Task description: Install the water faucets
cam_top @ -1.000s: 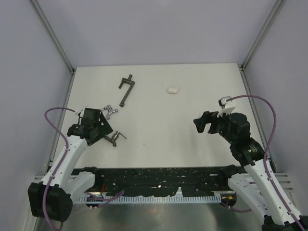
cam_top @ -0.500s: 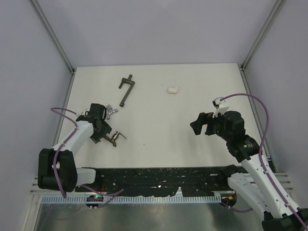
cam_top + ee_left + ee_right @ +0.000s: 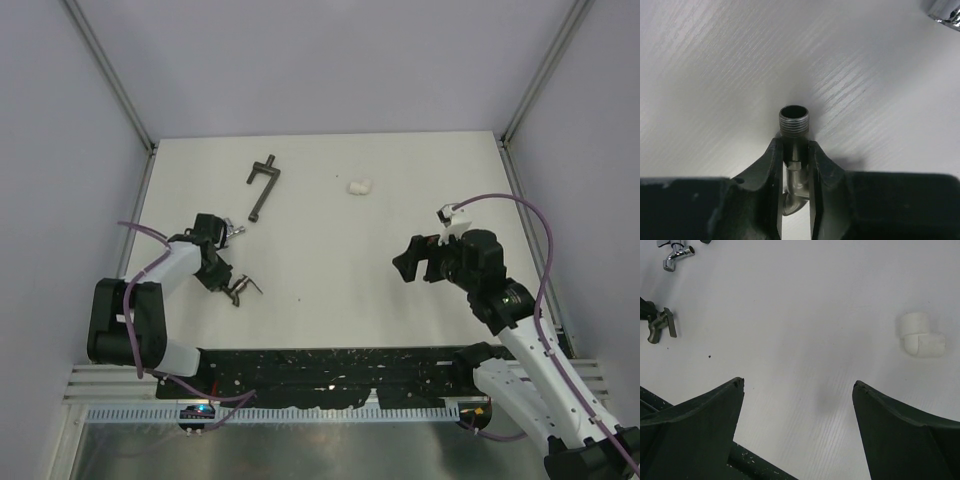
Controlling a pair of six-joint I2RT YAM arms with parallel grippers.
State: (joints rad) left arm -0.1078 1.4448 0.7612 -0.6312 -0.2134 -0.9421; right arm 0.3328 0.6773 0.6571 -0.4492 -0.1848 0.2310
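White table [image 3: 330,260]: dark T-handled bar [image 3: 263,187] far left; white elbow fitting [image 3: 359,186] far centre; silver faucet [image 3: 232,231], dark faucet [image 3: 240,290] near left.

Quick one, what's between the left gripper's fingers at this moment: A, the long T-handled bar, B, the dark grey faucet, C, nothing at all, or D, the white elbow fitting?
B: in the left wrist view the left gripper has its fingers pressed against both sides of the dark grey faucet, just below its threaded end.
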